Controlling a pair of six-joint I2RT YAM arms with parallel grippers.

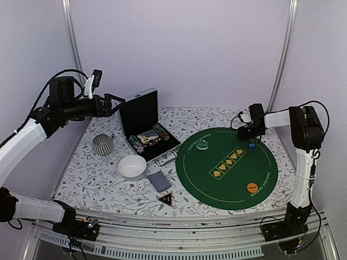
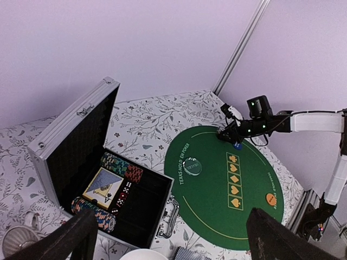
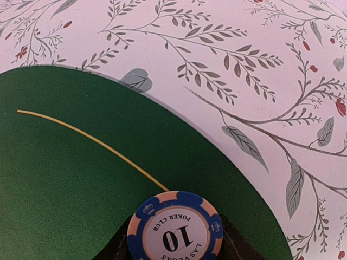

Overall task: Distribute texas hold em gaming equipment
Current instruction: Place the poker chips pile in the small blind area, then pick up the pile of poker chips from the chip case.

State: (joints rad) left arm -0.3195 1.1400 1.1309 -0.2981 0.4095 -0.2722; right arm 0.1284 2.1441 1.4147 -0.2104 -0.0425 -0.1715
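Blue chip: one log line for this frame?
right gripper: at blue chip, grip unclear | blue chip: near far edge of green mat | left gripper: open, raised near case

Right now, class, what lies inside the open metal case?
Inside the case: rows of striped poker chips, a card deck showing an ace, and what look like small dice. Whatever lies beneath them is covered.

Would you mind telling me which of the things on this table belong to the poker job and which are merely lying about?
Belong to the job: blue poker chip, orange marker disc, clear marker disc, deck of cards, black triangle, stacked chips in the metal case.
Just lying about: white bowl, grey ribbed mug.
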